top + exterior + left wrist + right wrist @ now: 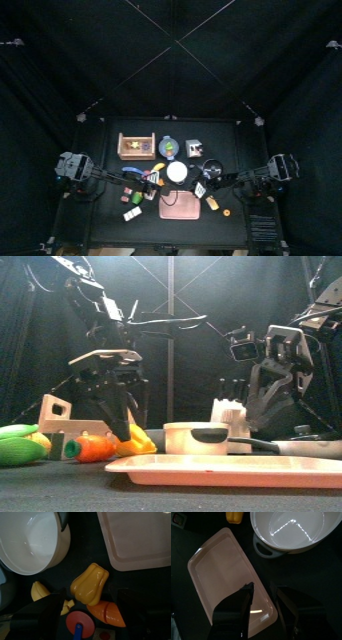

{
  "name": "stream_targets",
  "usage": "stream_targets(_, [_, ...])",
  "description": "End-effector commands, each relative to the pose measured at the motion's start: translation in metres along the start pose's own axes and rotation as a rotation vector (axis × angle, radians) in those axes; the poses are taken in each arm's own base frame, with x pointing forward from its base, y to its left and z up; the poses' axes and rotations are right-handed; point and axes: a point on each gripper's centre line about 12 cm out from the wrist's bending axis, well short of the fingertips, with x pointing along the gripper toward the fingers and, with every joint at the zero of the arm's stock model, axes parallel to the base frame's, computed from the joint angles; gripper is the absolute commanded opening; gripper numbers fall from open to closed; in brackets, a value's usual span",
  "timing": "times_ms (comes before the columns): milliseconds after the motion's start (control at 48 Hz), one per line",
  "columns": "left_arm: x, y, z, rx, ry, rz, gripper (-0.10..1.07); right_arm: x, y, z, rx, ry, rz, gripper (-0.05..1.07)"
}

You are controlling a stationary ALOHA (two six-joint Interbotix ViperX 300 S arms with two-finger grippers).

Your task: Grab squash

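The squash (90,584) is a yellow pear-shaped piece lying on the black table between a white pot (30,542) and an orange carrot (107,612). In the front view the squash (134,441) sits low, left of the pot. My left gripper (118,406) hangs just above it, open wide, with its jaws to either side and nothing held. In the left wrist view two dark fingers show. My right gripper (262,587) hovers over the pink tray (224,577), open and holding nothing.
A banana piece (40,590) and a red round toy (79,622) lie close to the squash. A wooden crate (60,411) and green vegetables (20,446) stand at the left. The pink tray (227,468) lies along the front edge, by the white pot (201,436).
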Motion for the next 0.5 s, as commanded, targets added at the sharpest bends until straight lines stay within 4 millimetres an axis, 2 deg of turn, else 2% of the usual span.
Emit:
stream_targets(0, [0.0003,0.0018,0.0093,-0.014,-0.044,-0.007,1.00,-0.0033,0.0051,0.0061,0.004,-0.020,0.018,0.74])
stream_targets(250, [0.0066,-0.0009,0.0079,-0.013,-0.042,-0.014,0.98,-0.0033,0.0043,0.0043,0.015,-0.015,0.016,0.74])
stream_targets(479, [0.0051,-0.0007,0.0065,-0.018,-0.039,-0.014,0.88,-0.0032,0.0039,0.0046,0.018,-0.015,0.015,0.74])
